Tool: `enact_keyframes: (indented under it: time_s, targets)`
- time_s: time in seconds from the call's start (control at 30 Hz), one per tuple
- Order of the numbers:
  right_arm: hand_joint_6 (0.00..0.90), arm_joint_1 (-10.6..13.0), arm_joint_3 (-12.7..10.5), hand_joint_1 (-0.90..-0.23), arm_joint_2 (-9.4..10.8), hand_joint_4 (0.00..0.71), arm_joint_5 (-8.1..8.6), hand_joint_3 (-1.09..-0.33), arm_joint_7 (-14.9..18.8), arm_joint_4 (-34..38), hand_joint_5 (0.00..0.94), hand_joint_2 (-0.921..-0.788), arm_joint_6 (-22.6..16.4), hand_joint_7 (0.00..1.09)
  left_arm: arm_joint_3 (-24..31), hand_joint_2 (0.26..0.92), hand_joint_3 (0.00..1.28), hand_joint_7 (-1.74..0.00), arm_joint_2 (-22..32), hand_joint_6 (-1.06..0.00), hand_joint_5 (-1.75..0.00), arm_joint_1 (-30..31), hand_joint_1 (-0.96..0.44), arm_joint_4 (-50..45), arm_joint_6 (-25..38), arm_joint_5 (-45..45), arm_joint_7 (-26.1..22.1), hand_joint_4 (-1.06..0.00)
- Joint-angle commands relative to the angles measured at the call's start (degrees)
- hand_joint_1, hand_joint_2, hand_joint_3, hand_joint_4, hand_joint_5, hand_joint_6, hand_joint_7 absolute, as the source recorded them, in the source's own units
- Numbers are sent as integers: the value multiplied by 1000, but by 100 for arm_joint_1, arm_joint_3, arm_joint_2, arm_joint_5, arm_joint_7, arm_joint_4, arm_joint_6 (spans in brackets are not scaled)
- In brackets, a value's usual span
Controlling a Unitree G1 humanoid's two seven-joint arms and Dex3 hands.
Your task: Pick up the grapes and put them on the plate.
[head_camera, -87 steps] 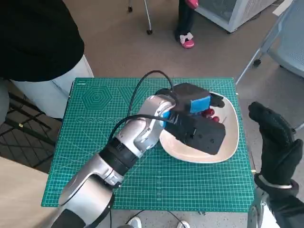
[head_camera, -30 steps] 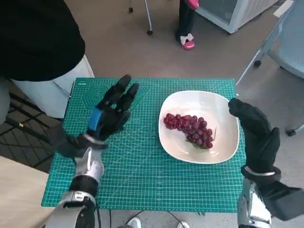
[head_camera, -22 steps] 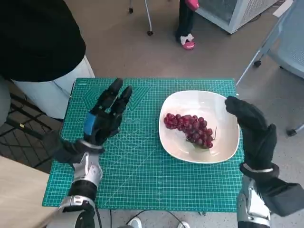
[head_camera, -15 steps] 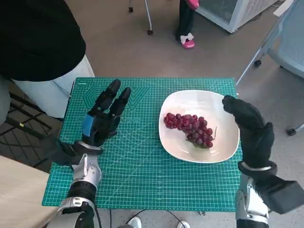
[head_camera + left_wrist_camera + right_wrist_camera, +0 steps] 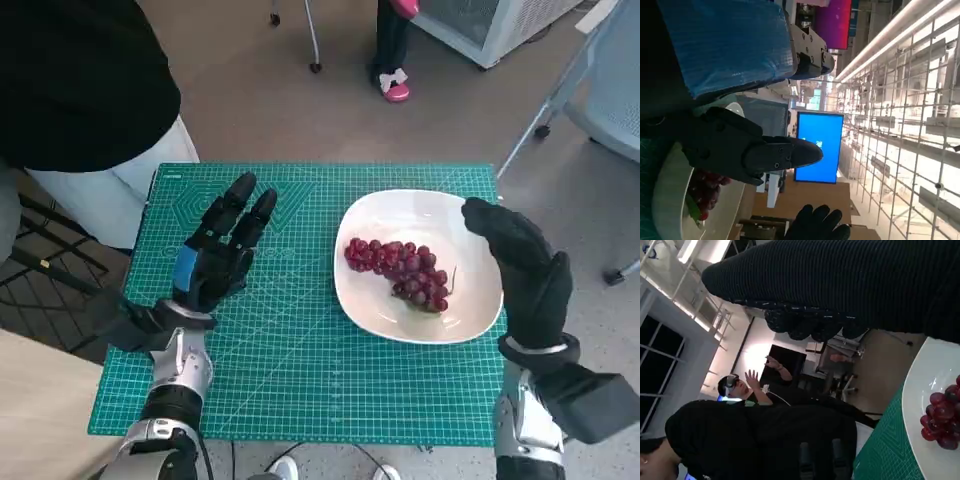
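A bunch of dark red grapes [image 5: 401,270] lies in the middle of the white plate [image 5: 465,225] at the right of the green mat. The grapes [image 5: 942,414] and plate rim [image 5: 912,400] also show in the right wrist view, and the grapes [image 5: 705,186] on the plate [image 5: 667,200] in the left wrist view. My left hand [image 5: 216,255] hovers over the mat left of the plate, fingers stretched out, holding nothing. My right hand [image 5: 520,270] is raised over the plate's right edge, fingers apart and empty.
The green cutting mat [image 5: 300,360] covers the small table. A person in a black top [image 5: 80,80] stands at the back left corner. Chair legs [image 5: 312,40] and a pink shoe [image 5: 395,88] are on the floor behind the table.
My left hand let go of the grapes on the plate and drew back to the left over the mat. My right hand has crept left, over the plate's right rim.
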Motion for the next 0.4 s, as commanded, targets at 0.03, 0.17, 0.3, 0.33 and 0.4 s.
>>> enact_keyframes:
  time_s: [0.03, 0.17, 0.3, 0.33, 0.4]
  targets:
    - [210, -7, 4, -629, -1, 398, 48, -861, 46, 70, 1, -921, 111, 134, -40, 921, 368, -18, 28, -351, -5, 76, -612, -140, 27, 25, -79, -244]
    - [210, -32, 5, -631, 1, 398, 27, -860, 34, 82, 1, -921, 112, 134, -57, 921, 368, -16, 38, -350, -2, 88, -611, -181, -11, 42, -92, -240]
    - [210, -49, 4, -635, -3, 398, 7, -859, 24, 91, 1, -921, 105, 134, -68, 921, 369, -15, 51, -351, -1, 95, -610, -209, -38, 48, -103, -239]
    - [210, -54, 4, -635, -5, 398, 2, -859, 22, 96, 1, -921, 102, 134, -69, 921, 369, -15, 55, -352, -2, 95, -609, -216, -36, 46, -109, -239]
    - [210, -65, 2, -636, -9, 398, -7, -859, 17, 106, 1, -921, 99, 134, -70, 921, 370, -16, 59, -355, -2, 93, -608, -223, -32, 42, -115, -240]
